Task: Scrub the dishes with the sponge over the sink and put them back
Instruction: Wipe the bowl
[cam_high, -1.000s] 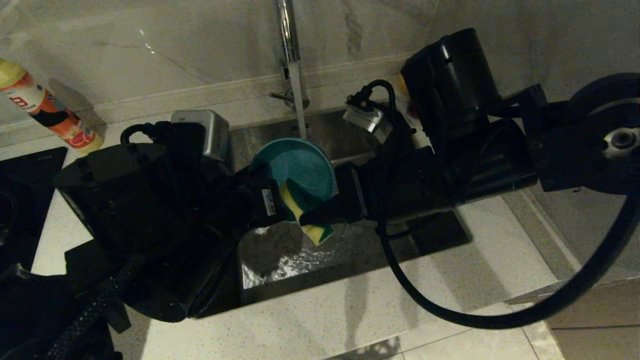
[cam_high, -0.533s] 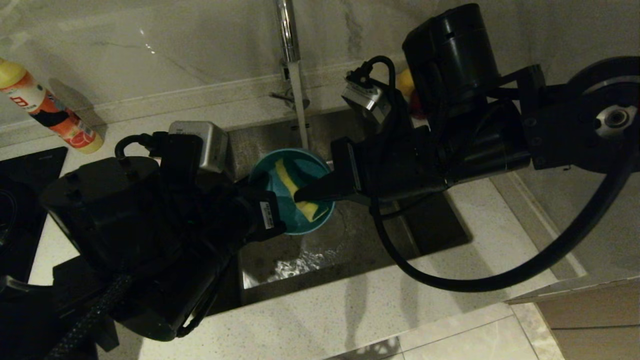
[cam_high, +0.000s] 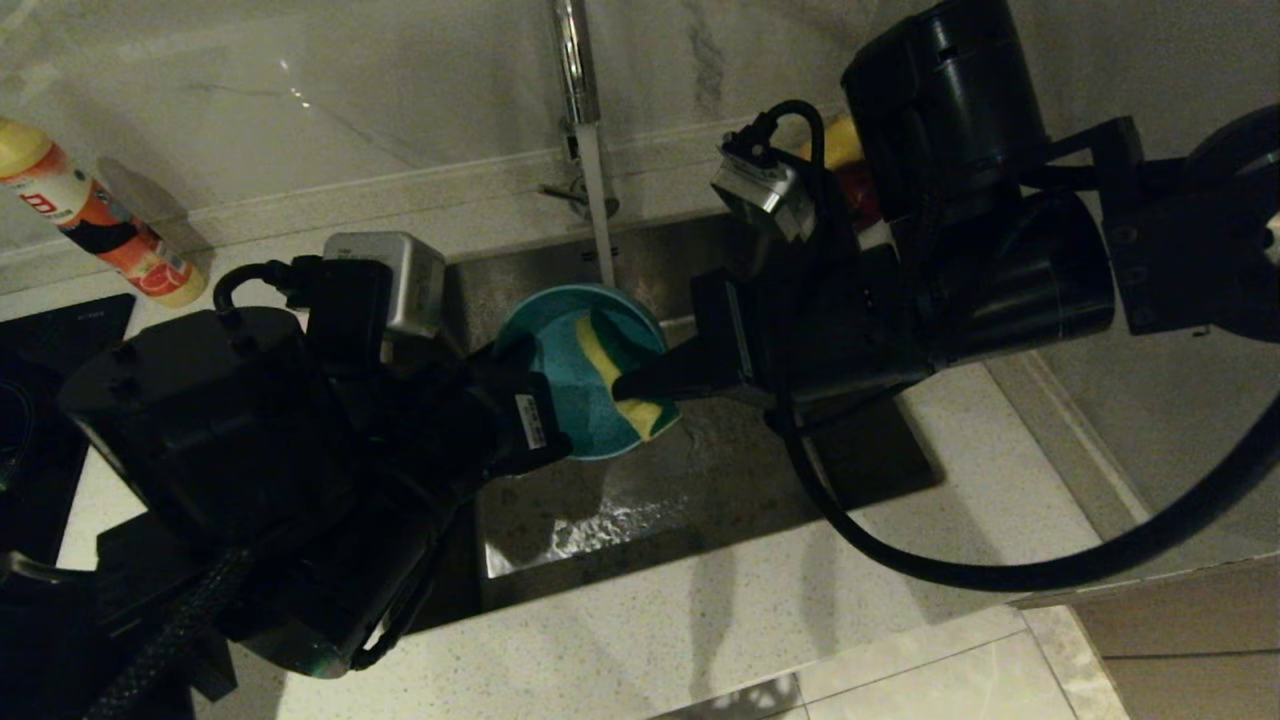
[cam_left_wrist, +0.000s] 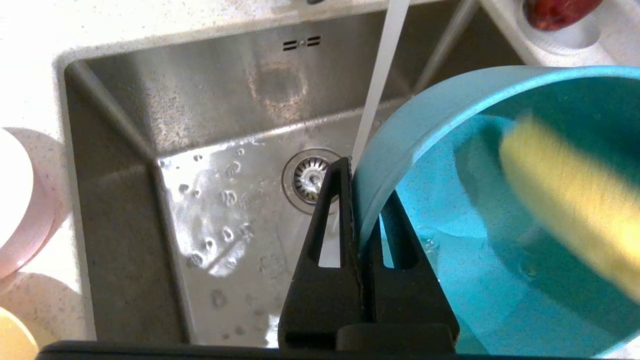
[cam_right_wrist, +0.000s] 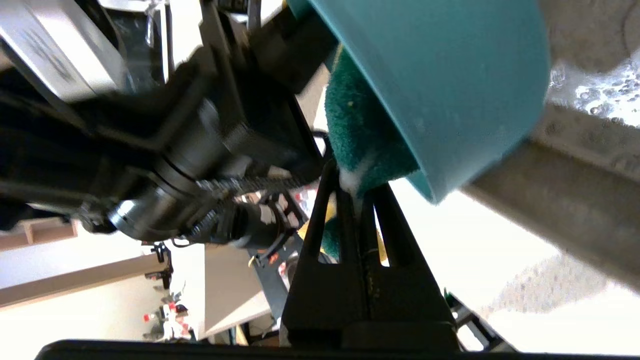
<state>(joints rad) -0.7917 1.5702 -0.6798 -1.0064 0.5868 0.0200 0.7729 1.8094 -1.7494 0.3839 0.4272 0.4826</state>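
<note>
Nearest me, front edge of the counter (cam_high: 640, 640) is bare stone; just past it the sink (cam_high: 620, 520) w/ wet, rippled floor. My left gripper (cam_left_wrist: 357, 200) is over the sink's left side, clamped tight on the near rim of the blue bowl (cam_high: 575, 375), one finger inside, one outside, bowl held so its mouth faces up. My right gripper (cam_right_wrist: 350, 192) comes in from the sink's right side, pinched hard on the sponge (cam_high: 615, 375), green face pressed to the bowl's inner wall. Change in the last sec: sponge was hanging below the bowl's lower rim, outside it; now it's up inside, lying across the inner face, and my right arm has lifted toward the back edge. So I reckon scrub strokes are underway on this bowl, not finished; rinse and put-back still ahead. Further back, tap (cam_high: 580, 110) runs a thin stream behind the bowl. Pink bowl (cam_left_wrist: 22, 200) and yellow bowl (cam_left_wrist: 12, 340) sit on the counter left of the sink, likely still to do. Bottle (cam_high: 95, 225) stands at the far-left back.
</note>
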